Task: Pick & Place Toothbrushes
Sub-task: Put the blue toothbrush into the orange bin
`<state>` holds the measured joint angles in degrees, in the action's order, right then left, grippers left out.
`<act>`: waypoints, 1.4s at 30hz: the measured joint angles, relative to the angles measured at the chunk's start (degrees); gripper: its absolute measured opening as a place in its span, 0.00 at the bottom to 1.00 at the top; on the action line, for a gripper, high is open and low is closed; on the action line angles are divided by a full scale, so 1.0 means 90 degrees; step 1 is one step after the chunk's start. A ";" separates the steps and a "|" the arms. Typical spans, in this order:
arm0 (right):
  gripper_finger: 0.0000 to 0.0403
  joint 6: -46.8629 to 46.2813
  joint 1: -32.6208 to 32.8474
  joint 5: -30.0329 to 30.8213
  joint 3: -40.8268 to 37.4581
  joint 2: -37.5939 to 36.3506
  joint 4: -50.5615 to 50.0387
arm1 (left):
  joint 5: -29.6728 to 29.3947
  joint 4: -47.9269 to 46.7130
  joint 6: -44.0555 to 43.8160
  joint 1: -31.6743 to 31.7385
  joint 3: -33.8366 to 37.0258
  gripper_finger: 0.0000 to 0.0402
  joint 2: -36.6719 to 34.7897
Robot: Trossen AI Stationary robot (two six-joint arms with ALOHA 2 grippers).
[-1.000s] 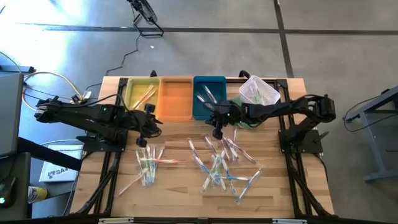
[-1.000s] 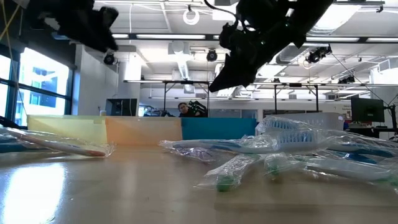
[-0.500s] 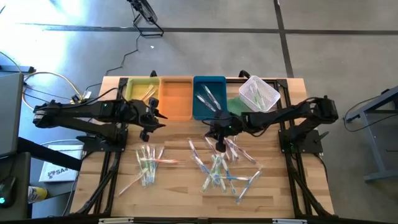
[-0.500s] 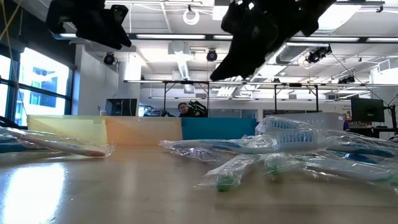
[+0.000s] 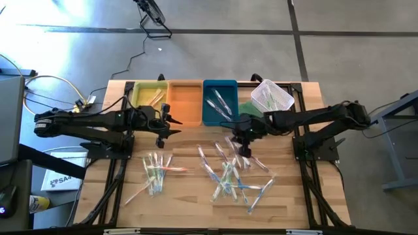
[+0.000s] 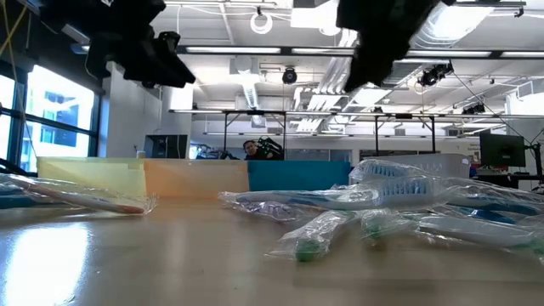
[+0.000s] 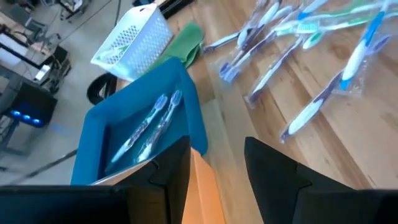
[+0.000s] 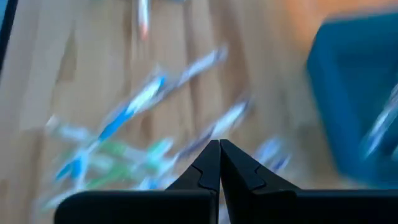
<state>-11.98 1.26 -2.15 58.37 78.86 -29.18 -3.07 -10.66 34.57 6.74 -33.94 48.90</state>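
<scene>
wrapped toothbrushes (image 5: 228, 173) lie below right hand (image 5: 245, 151).

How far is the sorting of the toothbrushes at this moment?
Done: two toothbrushes lie in the blue tray, and some in the yellow tray. In hand: nothing; the right gripper is shut and empty above the large pile, the left gripper open, also empty. Left: that pile and the smaller group on the table.

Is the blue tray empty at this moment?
No, the left wrist view shows two wrapped toothbrushes lying side by side inside the blue tray.
</scene>
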 joint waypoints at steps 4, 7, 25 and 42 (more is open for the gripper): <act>0.00 -0.0871 0.0195 -0.0417 -0.0002 0.0007 -0.0780 | -0.0051 0.0044 0.0012 0.0002 0.0003 0.37 0.0000; 0.00 -0.1286 0.0506 -0.0497 -0.0002 0.0007 -0.0968 | -0.0295 0.0073 0.0017 0.0000 0.0003 0.37 0.0000; 0.01 -0.3295 0.2303 0.0513 -0.0002 0.0038 -0.0273 | -0.0020 0.0848 -0.0042 0.0542 0.0003 0.37 0.0034; 0.40 -0.3886 0.3261 0.1131 -0.0768 0.0041 -0.0329 | 0.0141 0.0626 -0.0566 0.0542 0.0003 0.37 0.0034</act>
<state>-46.96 30.62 8.03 51.46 79.22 -32.14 -1.80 -5.02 29.47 11.62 -33.91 49.21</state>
